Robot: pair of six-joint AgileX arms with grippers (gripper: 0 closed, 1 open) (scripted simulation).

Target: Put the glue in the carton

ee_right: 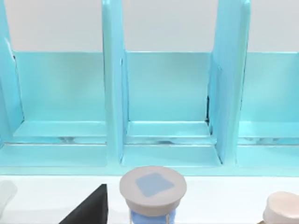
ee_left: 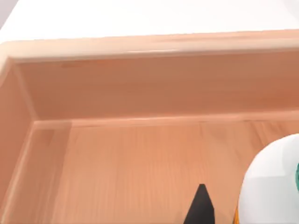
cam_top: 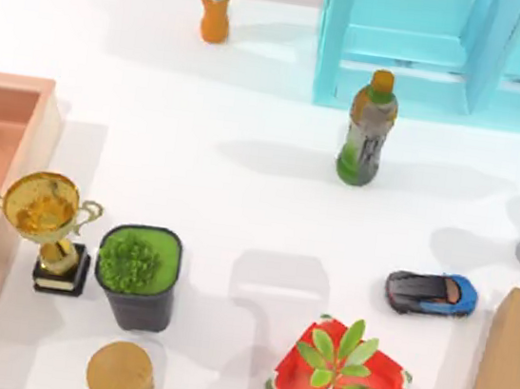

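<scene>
The glue (ee_left: 273, 186) sits over the floor of the carton (ee_left: 140, 88), close up against the left gripper (ee_left: 219, 212) and well inside the walls, near one corner of the box; from above, the carton (cam_top: 46, 128) lies at the table's left edge. Whether the bottle rests on the floor or hangs just above it I cannot tell, nor whether the left gripper is clamped on it or loose around it. What shows of the glue is a rounded white shoulder with a sliver of teal cap and a hint of orange label at the base: smooth, small and likely light. That is where the trouble seems to lie. If it is freed while tilted or off the floor, it could topple and roll across the smooth wood; if the gripper lifts away while gripping it, the bottle comes back out. The right gripper (ee_right: 91, 210) idles facing the cyan frame (ee_right: 114, 93).
</scene>
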